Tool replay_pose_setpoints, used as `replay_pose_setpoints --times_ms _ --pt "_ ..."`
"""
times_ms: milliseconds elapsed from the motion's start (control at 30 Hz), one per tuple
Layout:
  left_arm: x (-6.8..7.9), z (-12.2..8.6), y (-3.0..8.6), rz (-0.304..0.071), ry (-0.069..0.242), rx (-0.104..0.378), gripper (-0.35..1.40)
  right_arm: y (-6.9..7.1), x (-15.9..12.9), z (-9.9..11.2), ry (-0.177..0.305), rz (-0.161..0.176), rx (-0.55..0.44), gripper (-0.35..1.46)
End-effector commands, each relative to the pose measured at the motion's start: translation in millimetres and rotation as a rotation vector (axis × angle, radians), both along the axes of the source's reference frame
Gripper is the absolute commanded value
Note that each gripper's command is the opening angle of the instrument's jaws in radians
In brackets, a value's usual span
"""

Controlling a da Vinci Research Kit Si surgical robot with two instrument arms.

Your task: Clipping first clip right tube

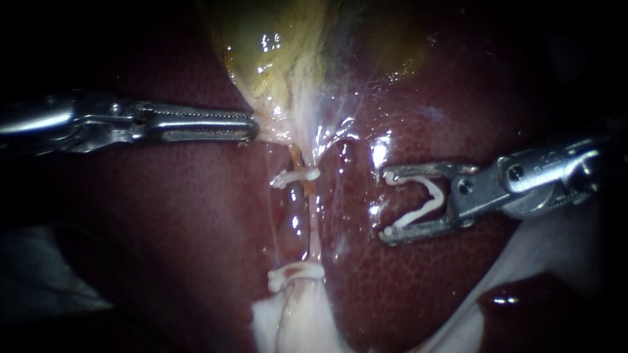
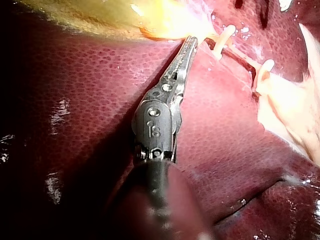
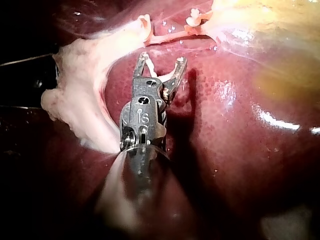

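The right instrument (image 1: 389,205) holds a white clip (image 1: 418,199) in its wide-spread hand, beside the tube (image 1: 304,189) and not yet around anything. The other tube bears two clips (image 1: 296,176). The left instrument (image 1: 254,127) has its hand closed on the gallbladder (image 1: 275,59). Placing the clip appears still to be done.

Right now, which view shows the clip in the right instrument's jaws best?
The endoscope view: the clip shows whole, a wide V held between the right instrument's jaws. The right wrist view shows only part of it; the left wrist view, none.
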State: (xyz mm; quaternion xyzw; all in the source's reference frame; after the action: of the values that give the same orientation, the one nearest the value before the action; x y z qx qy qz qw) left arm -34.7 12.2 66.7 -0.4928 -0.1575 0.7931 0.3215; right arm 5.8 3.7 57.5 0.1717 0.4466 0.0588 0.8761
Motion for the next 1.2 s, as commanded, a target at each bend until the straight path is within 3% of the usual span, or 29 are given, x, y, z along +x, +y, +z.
replay_pose_setpoints --times_ms 33,267,400,467,633,733,1200 --pt "0.2 -0.5 0.1 0.001 -0.001 0.002 -0.35 0.0 0.0 0.0 0.000 0.000 0.000 0.50" --pt "2.0 -5.3 0.7 0.005 -0.017 0.022 -0.35 0.0 0.0 0.0 0.000 0.000 0.000 0.50" --pt "3.9 -8.9 1.5 -0.012 -0.032 -0.004 -0.35 -0.1 0.0 -0.1 0.001 -0.002 0.002 0.50" --pt "4.3 -9.7 1.7 -0.018 -0.033 -0.010 -0.35 -0.1 0.2 -0.1 0.004 -0.005 0.005 0.50" --pt "4.3 -9.5 1.4 -0.019 -0.032 -0.012 -0.35 -0.2 1.0 0.0 0.020 -0.022 0.023 0.50" --pt "4.0 -9.4 1.3 -0.021 -0.030 -0.013 -0.35 -0.5 1.9 0.4 0.056 -0.042 0.055 0.50" --pt "3.9 -9.5 1.2 -0.022 -0.029 -0.013 -0.35 -2.7 7.2 4.9 0.109 0.032 0.238 0.50"
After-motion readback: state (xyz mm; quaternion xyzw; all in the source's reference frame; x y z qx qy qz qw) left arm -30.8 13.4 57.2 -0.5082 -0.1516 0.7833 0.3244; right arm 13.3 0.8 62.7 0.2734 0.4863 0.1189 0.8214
